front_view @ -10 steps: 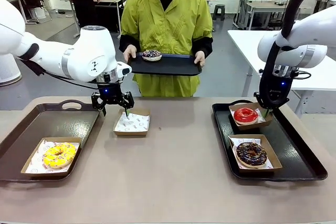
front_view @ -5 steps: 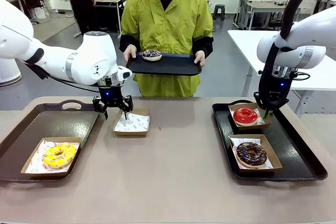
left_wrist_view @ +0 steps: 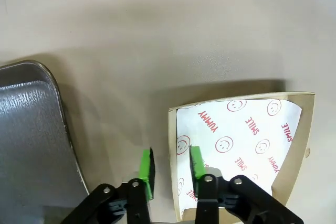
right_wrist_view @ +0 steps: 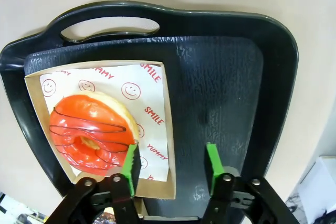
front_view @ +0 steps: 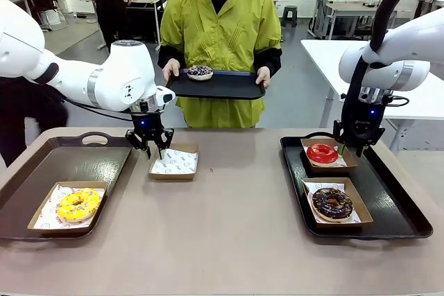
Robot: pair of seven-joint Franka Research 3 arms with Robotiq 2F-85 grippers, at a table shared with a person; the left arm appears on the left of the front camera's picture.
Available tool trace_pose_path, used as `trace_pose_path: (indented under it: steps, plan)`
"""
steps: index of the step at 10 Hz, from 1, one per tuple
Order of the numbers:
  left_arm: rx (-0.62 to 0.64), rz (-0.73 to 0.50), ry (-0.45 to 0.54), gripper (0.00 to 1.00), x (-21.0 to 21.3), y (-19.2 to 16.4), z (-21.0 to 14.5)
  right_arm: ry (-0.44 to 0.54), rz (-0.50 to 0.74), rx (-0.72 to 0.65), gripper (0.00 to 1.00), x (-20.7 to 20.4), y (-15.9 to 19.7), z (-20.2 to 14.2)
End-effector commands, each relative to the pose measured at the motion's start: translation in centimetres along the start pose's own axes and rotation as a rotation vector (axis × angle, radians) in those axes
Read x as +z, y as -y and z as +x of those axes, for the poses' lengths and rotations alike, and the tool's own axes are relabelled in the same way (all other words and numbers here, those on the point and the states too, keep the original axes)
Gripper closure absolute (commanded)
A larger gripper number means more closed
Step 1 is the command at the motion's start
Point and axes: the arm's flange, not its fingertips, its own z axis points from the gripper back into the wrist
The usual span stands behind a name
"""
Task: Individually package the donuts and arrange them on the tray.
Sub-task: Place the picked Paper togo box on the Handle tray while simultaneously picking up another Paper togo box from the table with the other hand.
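An empty paper-lined box (front_view: 175, 162) lies on the table between the trays. My left gripper (front_view: 151, 149) is low over its left edge. In the left wrist view the left gripper (left_wrist_view: 171, 163) is open, its green pads either side of the wall of the box (left_wrist_view: 236, 145). The glossy red donut (front_view: 322, 153) sits in a box at the back of the right tray (front_view: 388, 199). My right gripper (right_wrist_view: 171, 166) stands open astride that box's side, beside the red donut (right_wrist_view: 92, 132). The chocolate donut (front_view: 332, 203) and yellow donut (front_view: 78, 204) lie boxed. The purple-dark donut (front_view: 200, 72) rests on the person's tray.
The person stands at the far side holding a black tray (front_view: 229, 86) in both hands. The left tray (front_view: 83, 161) holds the yellow donut's box at its front and is bare behind it. Open tabletop lies in the middle and front.
My left gripper's fingers have narrowed and dropped around the empty box's left wall. The red donut's box has settled flat, and my right gripper has opened and risen slightly.
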Motion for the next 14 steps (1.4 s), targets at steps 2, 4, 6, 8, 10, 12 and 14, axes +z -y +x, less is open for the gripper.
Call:
trace_pose_path:
  steps: [2, 4, 6, 8, 10, 12, 14]
  plan:
    - [0.003, -0.013, -0.01, 1.0, 0.4, 0.1, 0.3, -0.015, -0.002, 0.01, 0.0, 0.2, 0.0, 0.7]
    - [0.006, -0.014, -0.016, 1.0, 0.3, 0.1, 0.4, -0.019, 0.003, 0.008, 0.0, 0.2, 0.0, 0.7]
    - [0.007, -0.013, -0.016, 1.0, 0.5, 0.1, 0.4, -0.021, 0.005, 0.005, 0.0, 0.2, 0.1, 0.7]
    - [0.01, -0.019, -0.013, 1.0, 1.7, 0.1, -0.1, -0.008, 0.051, 0.008, 0.0, 1.8, 0.9, -0.8]
    - [-0.035, -0.065, -0.008, 1.0, 7.5, 0.2, -2.0, -0.058, 0.26, 0.058, 0.0, 6.3, 4.7, -5.0]
    - [-0.059, -0.057, 0.056, 1.0, 13.9, 1.0, -3.2, -0.08, 0.51, 0.116, 0.0, 9.8, 10.6, -8.6]
    - [-0.065, -0.053, 0.096, 1.0, 18.1, 2.0, -2.9, -0.078, 0.736, 0.183, 0.0, 10.5, 16.0, -11.9]
